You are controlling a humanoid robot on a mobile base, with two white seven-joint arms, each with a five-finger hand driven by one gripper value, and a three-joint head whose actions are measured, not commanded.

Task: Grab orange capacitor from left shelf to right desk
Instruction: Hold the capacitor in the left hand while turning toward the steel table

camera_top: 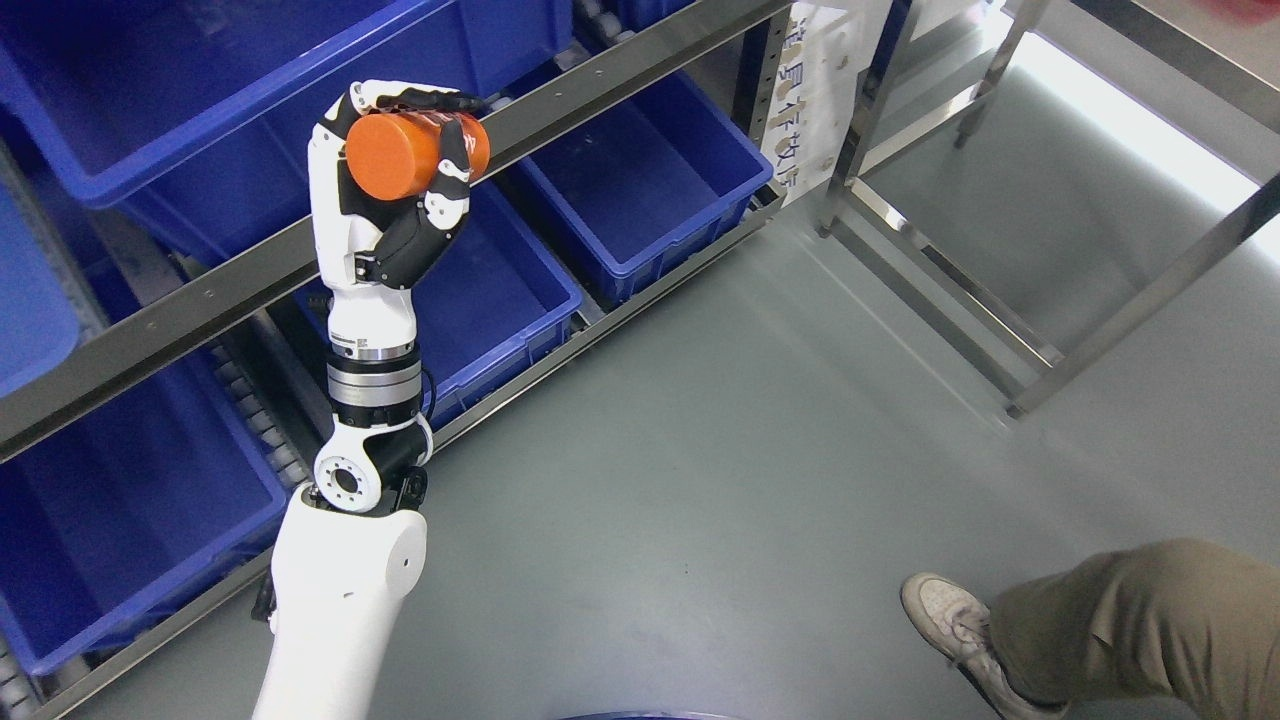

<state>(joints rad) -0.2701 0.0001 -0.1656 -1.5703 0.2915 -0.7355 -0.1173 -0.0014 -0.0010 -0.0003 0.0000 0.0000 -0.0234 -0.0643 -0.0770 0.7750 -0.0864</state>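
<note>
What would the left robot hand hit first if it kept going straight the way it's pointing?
Likely the grey metal shelf rail just beyond the left robot hand, which grips the orange cylindrical capacitor; depth is unclear, so it might pass in front.

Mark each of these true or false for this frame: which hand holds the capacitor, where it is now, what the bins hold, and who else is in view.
1. The left hand grips the orange capacitor. True.
2. The capacitor already rests on the steel desk at the right. False: it is held up in front of the shelf rail, still on the left.
3. The blue bin on the lower shelf looks empty. True.
4. The right hand steadies the capacitor from below. False: no right hand is in view.
5. A person's leg and shoe show at the lower right. True.
</note>
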